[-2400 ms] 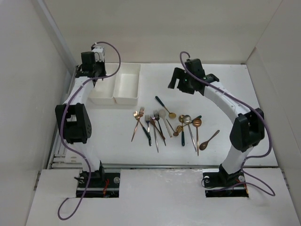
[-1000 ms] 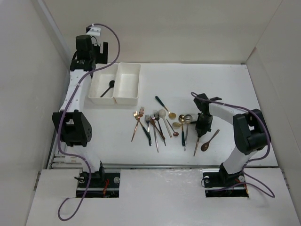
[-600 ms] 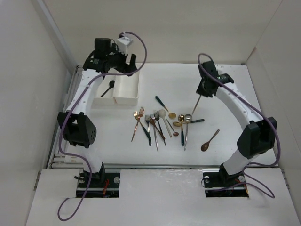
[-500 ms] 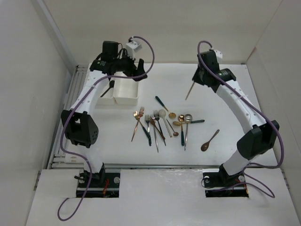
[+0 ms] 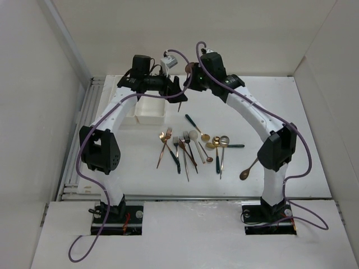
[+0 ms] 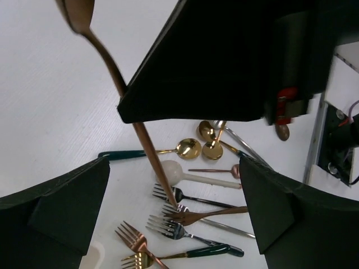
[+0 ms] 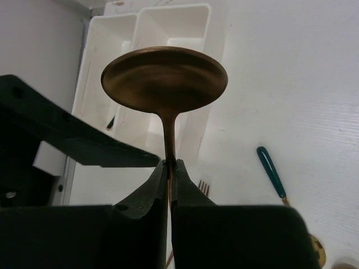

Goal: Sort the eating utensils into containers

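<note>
My right gripper [image 7: 169, 168] is clamped on the copper spoon [image 7: 164, 81], which I've lifted from the pile [image 5: 193, 147] to just beside the white bins [image 5: 150, 116]. My left gripper [image 5: 175, 91] has swung over, spread wide around its handle, so this is likely a handover.

The 2 arms are close together near the far edge of the table [image 5: 280, 101]. The right gripper [image 5: 188, 84] holds 1 copper spoon [image 5: 180, 105] in the air, bowl up, just beside the left gripper [image 5: 175, 89]. A white bin [image 5: 151, 112] sits toward the far-left corner. Forks and spoons [image 5: 190, 147] lie mid-table.
</note>
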